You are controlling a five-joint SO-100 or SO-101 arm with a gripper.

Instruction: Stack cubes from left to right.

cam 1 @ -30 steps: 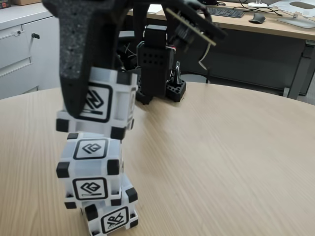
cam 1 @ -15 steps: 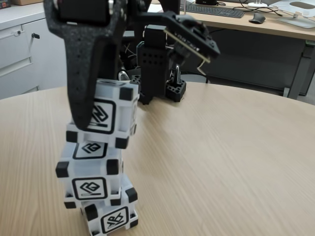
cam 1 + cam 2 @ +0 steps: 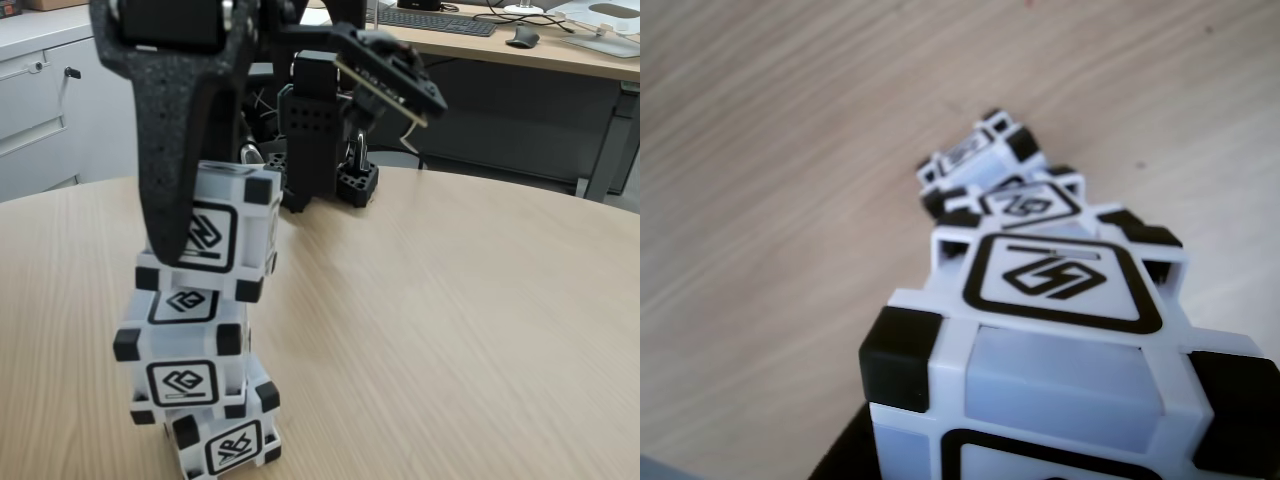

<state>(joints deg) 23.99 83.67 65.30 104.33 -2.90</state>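
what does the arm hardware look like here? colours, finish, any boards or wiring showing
In the fixed view, the end effector is matte black plastic with a rough, speckled printed finish, its broad finger tapering downward. Behind it, a black boxy arm segment has a grid of small holes. A bare circuit board edge with a pale wire sticks out at the wrist.

Office, desk (image 3: 560,50) w/ keyboard (image 3: 455,22), mouse (image 3: 521,37), cabinet (image 3: 50,90)
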